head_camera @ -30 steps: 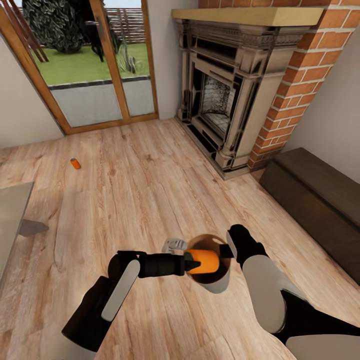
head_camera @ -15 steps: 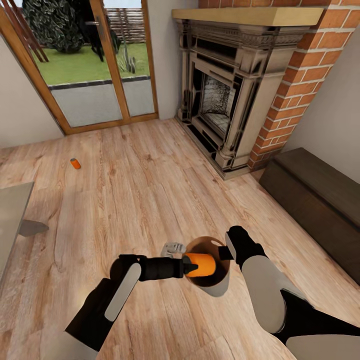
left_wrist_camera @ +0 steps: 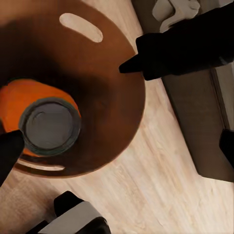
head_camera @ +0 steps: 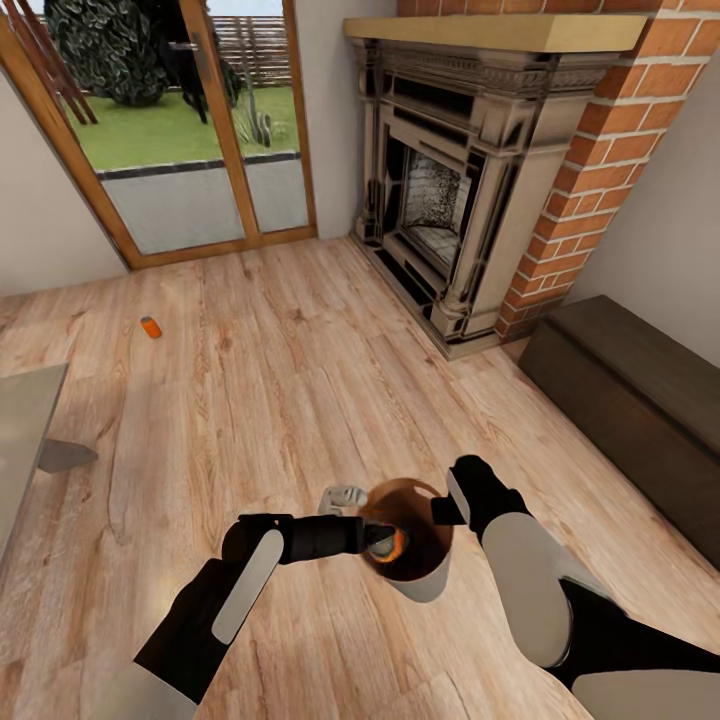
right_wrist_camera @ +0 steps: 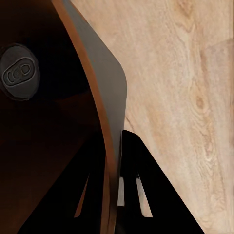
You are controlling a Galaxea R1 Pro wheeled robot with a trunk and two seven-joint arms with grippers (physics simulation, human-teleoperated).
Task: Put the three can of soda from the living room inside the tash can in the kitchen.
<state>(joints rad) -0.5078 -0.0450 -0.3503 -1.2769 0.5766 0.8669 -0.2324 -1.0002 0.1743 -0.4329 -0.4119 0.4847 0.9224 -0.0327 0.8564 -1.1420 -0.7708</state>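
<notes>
From the head camera I see my right claw (head_camera: pixel 447 508) clamped on the rim of the bin (head_camera: pixel 425 578), holding it off the floor (head_camera: pixel 300 380) and tipped toward my left arm. My left claw (head_camera: pixel 383 541) reaches into the bin's mouth, and a sliver of orange can (head_camera: pixel 397 545) shows at its tips, down inside the dark interior. Whether the left claw is gripping that can or has let go, I cannot tell from here. A second can (head_camera: pixel 150 327) lies on the floor well away, near the glass doors (head_camera: pixel 190 150). The third I cannot place.

In the left wrist camera the can (left_wrist_camera: pixel 46 122) sits inside the bin (left_wrist_camera: pixel 114 92), its grey end toward the lens and orange body behind. One dark fingertip (left_wrist_camera: pixel 9 153) is against the can's edge; the other is at the right edge, far from the can, so the claw is wide open. The right claw (left_wrist_camera: pixel 129 66) pinches the bin's rim beside a handle hole (left_wrist_camera: pixel 80 27).

In the right wrist camera the claw (right_wrist_camera: pixel 114 170) straddles the bin's wall (right_wrist_camera: pixel 97 78), closed thin on it. A can's grey end (right_wrist_camera: pixel 18 72) shows deep inside.

My judgement: these cans are light, stiff and smooth, so they roll and slip; take them across the body, not the ends. The bin looks rigid and light, though a one-sided rim grip lets it swing.
</notes>
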